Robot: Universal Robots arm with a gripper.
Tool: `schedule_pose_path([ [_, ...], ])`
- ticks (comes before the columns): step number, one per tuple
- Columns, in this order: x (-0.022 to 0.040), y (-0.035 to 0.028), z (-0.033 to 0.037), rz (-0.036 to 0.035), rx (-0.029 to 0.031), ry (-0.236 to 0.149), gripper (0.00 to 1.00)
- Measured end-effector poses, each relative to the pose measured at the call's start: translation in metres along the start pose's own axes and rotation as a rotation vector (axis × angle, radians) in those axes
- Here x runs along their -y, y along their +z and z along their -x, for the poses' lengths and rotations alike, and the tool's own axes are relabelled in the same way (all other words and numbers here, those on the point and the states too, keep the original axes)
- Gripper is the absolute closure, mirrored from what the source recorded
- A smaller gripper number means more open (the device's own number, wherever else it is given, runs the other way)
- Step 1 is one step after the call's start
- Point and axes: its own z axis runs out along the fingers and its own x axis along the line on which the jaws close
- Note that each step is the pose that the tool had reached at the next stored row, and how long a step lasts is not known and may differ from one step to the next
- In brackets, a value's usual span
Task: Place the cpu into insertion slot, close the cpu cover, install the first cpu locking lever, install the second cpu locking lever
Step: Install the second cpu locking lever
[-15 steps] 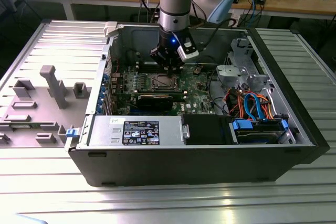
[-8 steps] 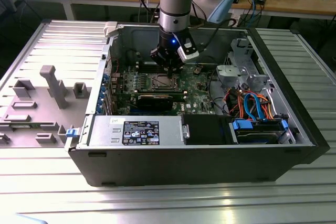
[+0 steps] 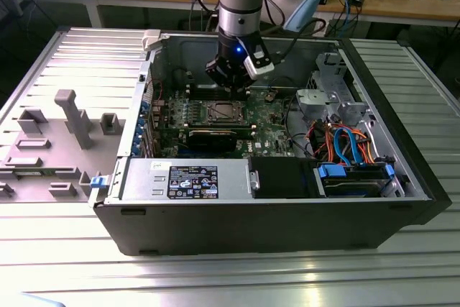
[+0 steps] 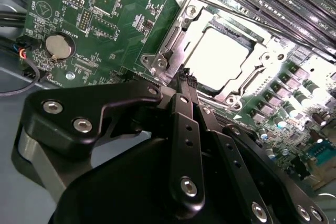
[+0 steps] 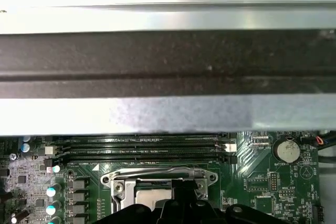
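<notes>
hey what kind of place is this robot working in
Probably a robotics or electronics lab. An open computer case lies on a slatted metal table, a workbench behind carries cables and parts, and the end effector hovers by the motherboard's cpu cover.

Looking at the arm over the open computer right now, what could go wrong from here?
1. The tool sits right at the edge of the cpu cover; a small slip might scrape the green motherboard beside it.
2. The cpu lies in the socket under the cover, so pressing off-centre may load it unevenly.
3. The arm reaches down inside the computer case, near its back wall.
</notes>
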Motion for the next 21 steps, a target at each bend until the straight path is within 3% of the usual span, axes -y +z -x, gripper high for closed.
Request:
schedule_pose_path([
  [21, 0.0073, -0.0003, 0.0001, -0.0002, -0.0001, 0.000, 0.89],
])
